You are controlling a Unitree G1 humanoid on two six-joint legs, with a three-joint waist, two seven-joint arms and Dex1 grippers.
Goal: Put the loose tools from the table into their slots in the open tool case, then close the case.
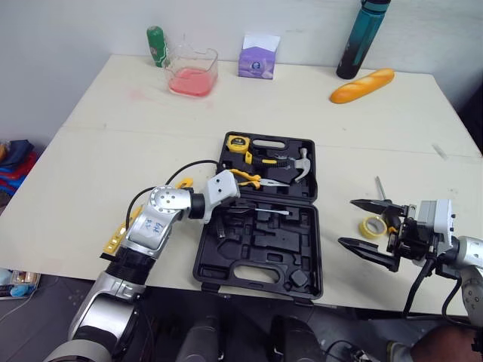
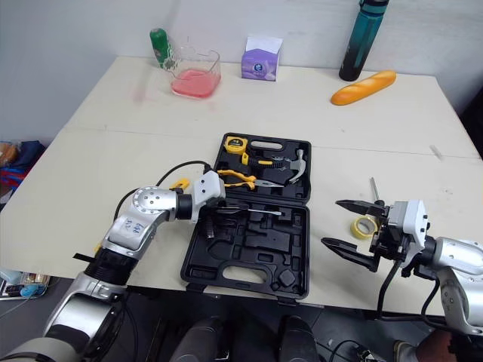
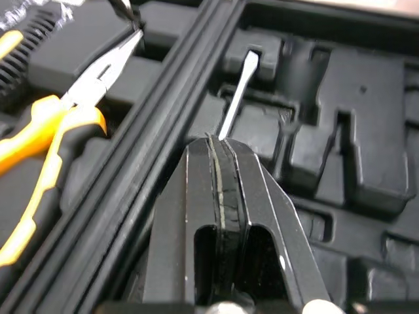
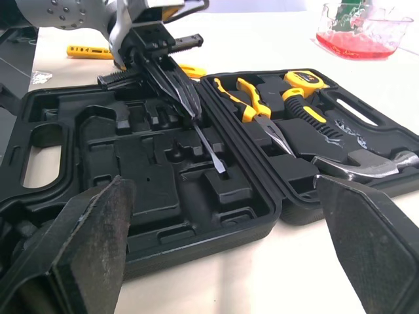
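**Screwdriver over its slot**

The left end effector (image 3: 219,140) is clamped on the screwdriver (image 3: 237,98), whose thin blade points into the near half of the open tool case (image 1: 256,280), close to the table's (image 1: 113,151) near edge. The tool looks light and stiff, with a slick steel shaft, so the handle is likely the surer hold. The right end effector (image 1: 347,222) is spread open beside the tape roll (image 1: 371,226) by the table's right edge.

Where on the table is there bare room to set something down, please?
The widest bare stretch lies between the case and the far row, tub to bread. The table's left side beyond the left arm is free. It is crowded right of the case, around the tape and right tool.
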